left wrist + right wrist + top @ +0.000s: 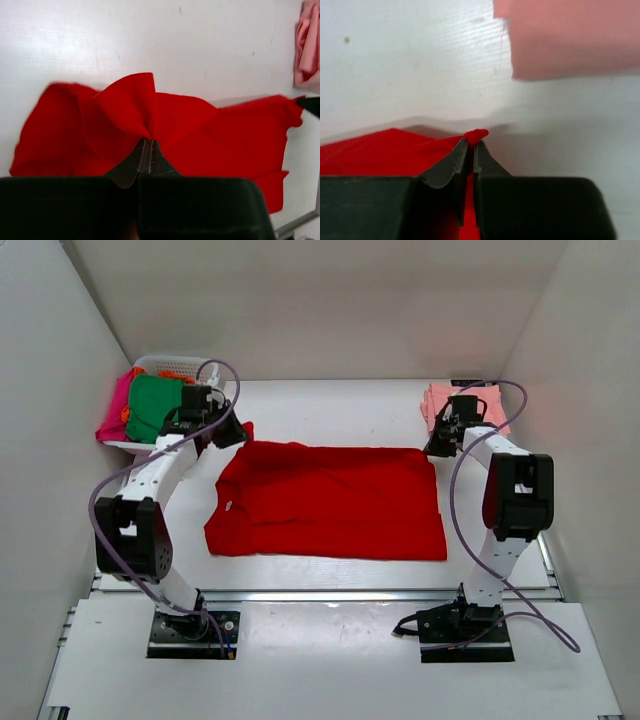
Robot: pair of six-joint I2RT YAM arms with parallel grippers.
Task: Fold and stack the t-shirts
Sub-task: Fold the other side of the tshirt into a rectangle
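Bright red cloth t-shirt [330,500] lay flat mid-table; left gripper [148,142] clamped on its far-left corner, right gripper [472,142] pinched shut on its far-right corner — likely to draw the far edge nearward; folded salmon-pink cloth tee [465,405] sat far right, presumably the stack.

red t-shirt [330,502] spread flat on worktop [330,410] | left gripper [232,432] at its far-left corner | right gripper [440,445] at its far-right corner | salmon-pink t-shirt [470,400] folded, far right | green t-shirt [155,408] and magenta t-shirt [113,412] draped over white lattice basket [165,362], far left

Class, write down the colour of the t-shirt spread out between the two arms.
The t-shirt is bright red, shown best in the top external view.
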